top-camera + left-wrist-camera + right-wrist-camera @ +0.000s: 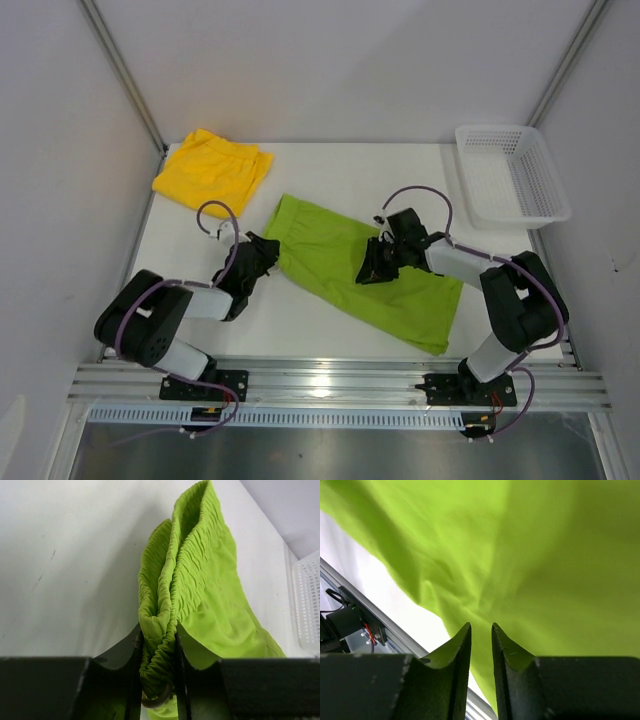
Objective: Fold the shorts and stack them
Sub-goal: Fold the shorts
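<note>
The lime green shorts (322, 248) lie spread slantwise across the middle of the table. My left gripper (262, 256) is at their left end, shut on the bunched elastic waistband (158, 645); the fabric rises between the fingers. My right gripper (378, 263) sits on top of the middle of the same shorts (530, 555). Its fingers stand close together, with the green cloth beyond their tips, not between them. The yellow shorts (212, 170) lie folded at the back left, away from both grippers.
A white mesh basket (466, 168) stands at the back right corner; its wall (307, 605) shows in the left wrist view. White walls close in the table on both sides. The metal rail (330, 380) runs along the near edge.
</note>
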You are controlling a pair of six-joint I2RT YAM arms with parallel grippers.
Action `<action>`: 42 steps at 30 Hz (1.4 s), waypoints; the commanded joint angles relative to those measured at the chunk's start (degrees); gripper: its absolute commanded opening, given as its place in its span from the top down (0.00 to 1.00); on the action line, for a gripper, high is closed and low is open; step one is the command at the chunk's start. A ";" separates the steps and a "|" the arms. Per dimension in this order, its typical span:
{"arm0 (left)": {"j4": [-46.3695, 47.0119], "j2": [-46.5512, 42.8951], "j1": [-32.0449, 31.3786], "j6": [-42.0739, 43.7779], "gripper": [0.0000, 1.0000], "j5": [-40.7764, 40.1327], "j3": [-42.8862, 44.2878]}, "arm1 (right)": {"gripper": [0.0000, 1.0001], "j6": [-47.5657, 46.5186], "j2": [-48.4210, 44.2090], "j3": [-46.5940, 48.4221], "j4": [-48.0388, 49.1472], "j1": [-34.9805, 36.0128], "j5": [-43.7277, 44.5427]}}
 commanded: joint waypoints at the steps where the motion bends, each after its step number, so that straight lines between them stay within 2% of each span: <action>1: -3.81 -6.37 -1.55 6.63 1.00 -6.99 0.15 | 0.75 -2.34 -0.23 -1.54 -4.76 -1.20 -4.17; 3: -5.05 -9.70 -2.86 9.62 1.00 -9.53 0.16 | 0.83 -2.61 1.53 -2.59 -4.59 -1.81 -5.23; 5: -6.28 -12.00 -4.44 13.20 1.00 -11.21 0.51 | 1.00 -2.70 3.64 -2.34 -4.50 -2.51 -6.28; 11: -6.29 -19.38 -8.05 23.15 0.99 -13.32 0.95 | 1.00 -1.56 12.87 1.79 -3.53 -2.61 -10.42; 15: -2.34 -24.22 -10.34 30.09 0.95 -12.36 -1.33 | 1.00 -0.24 17.44 5.75 -4.33 -2.61 -11.20; 19: 2.06 -27.82 -11.83 38.08 0.92 -5.53 -2.39 | 1.00 1.52 21.57 9.26 -4.41 -2.43 -13.31; 24: 4.61 -30.46 -13.41 42.31 0.91 2.22 -3.62 | 1.00 3.80 26.40 12.87 -4.68 -2.61 -16.13; 29: -1.09 -28.71 -16.75 46.79 0.92 6.62 1.56 | 1.00 4.86 28.52 17.17 -5.73 -2.17 -17.01; 32: -3.64 -26.43 -20.35 50.05 0.92 6.27 4.98 | 1.00 5.04 30.36 19.80 -7.04 -1.82 -17.62; 42: -20.96 -15.62 -31.95 61.47 0.92 -2.07 21.95 | 0.97 6.97 33.62 25.44 -7.84 -1.02 -18.68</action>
